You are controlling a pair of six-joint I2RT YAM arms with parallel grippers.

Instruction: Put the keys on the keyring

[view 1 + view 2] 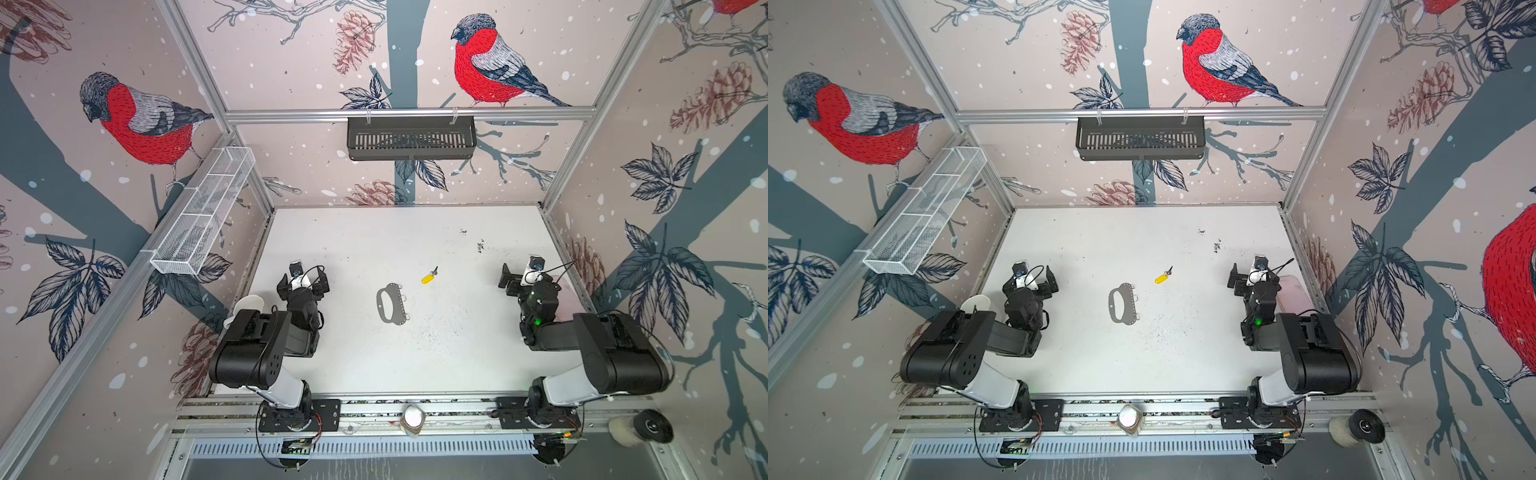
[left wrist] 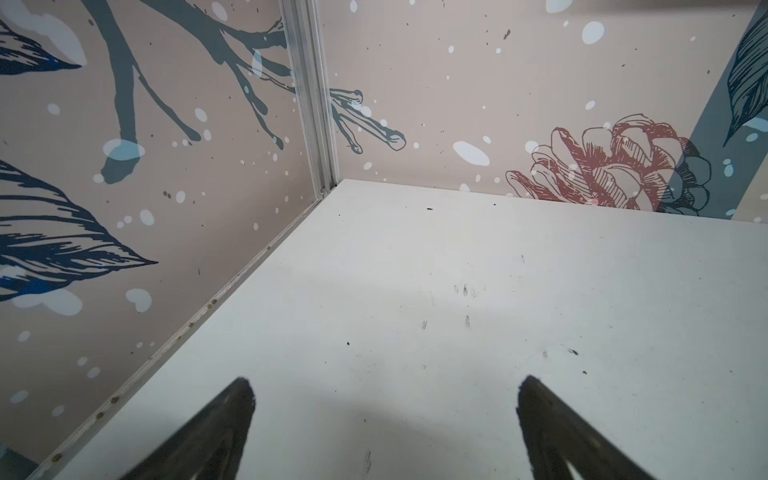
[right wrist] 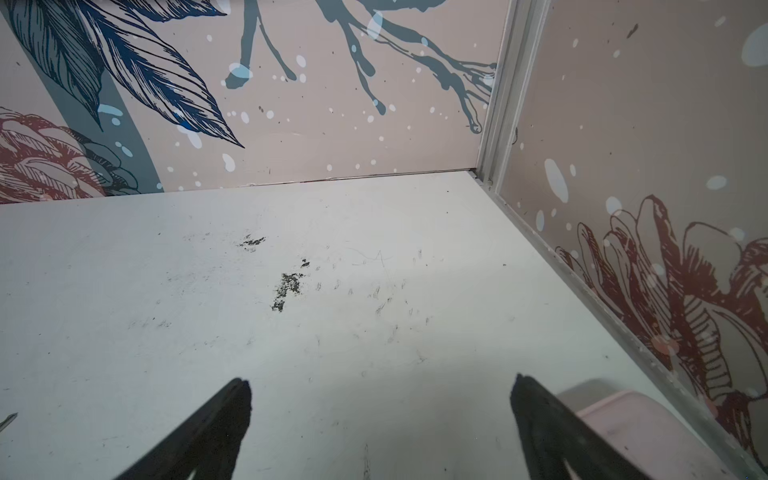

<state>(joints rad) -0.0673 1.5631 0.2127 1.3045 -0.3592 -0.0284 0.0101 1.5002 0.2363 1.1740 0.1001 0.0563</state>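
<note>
**Both arms parked, key and keyring untouched**

The keys [image 1: 428, 277], a small dark key joined to a yellow oval tag, lie flat near the middle of the white worktop [image 1: 365, 365], in both top views. The keyring [image 1: 390, 302], a dark grey D-shaped plate with a handle cut-out and small rings along its straight edge, lies just beside them, nearer the arms' bases and slightly toward the left arm. The two do not touch.

The left gripper [image 1: 303, 282] sits over the left part of the worktop and the right gripper [image 1: 519, 276] near the right wall, each well apart from both things. Each wrist view shows its fingers [image 2: 232, 428] [image 3: 228, 428] spread wide and released, with only bare, scuffed worktop between them. A pale pink flat object [image 3: 648, 436] lies beside the right gripper against the wall.

By my reading no step has begun: nothing is grasped and the key is not on any ring. The next move likely calls for the right arm to reach inward to the yellow tag, which lies closer to it, and pinch it cleanly off the flat surface, while the left arm steadies the plate. Threading a small ring will demand fine alignment; the thin plate may slide if not held.
</note>
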